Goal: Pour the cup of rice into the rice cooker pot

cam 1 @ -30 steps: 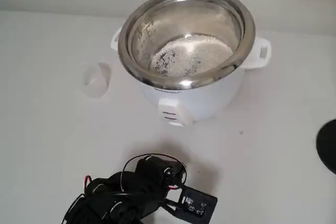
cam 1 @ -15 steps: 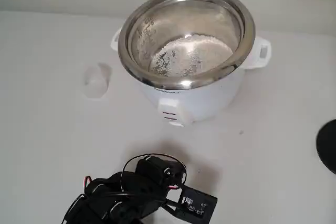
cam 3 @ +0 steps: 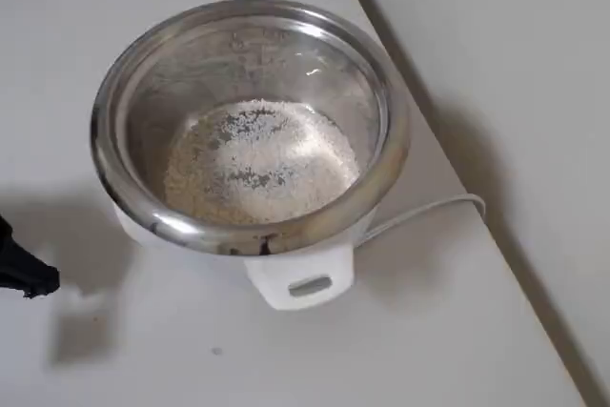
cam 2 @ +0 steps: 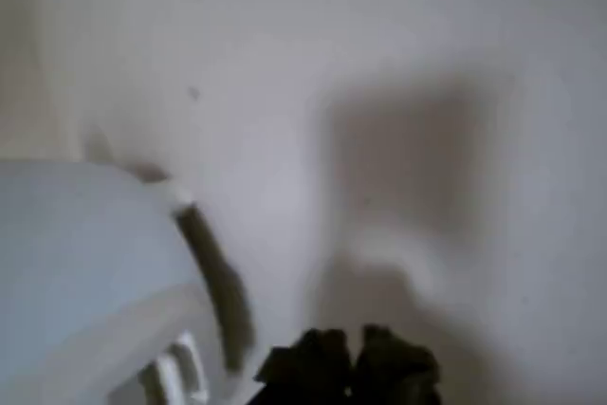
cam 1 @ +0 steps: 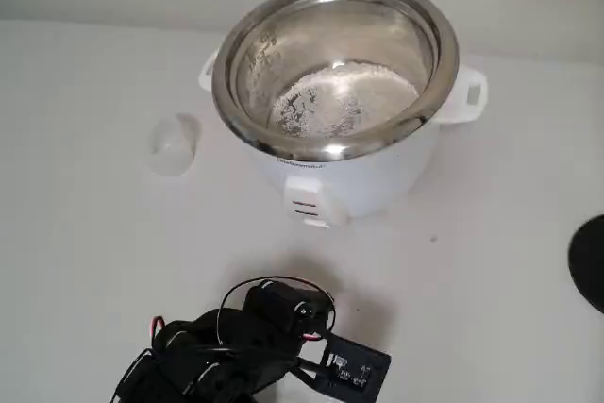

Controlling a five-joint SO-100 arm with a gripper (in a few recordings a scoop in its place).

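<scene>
**Markings seen, none legible**

The rice cooker pot (cam 1: 335, 68) bears embossed level marks on its inner wall, too faint to read in the fixed and overhead views. A small dark line of print on the white cooker body (cam 1: 377, 176) is unreadable.

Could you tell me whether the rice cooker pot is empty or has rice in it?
It has rice: cream-white grains cover the rice cooker pot's bottom.
</scene>
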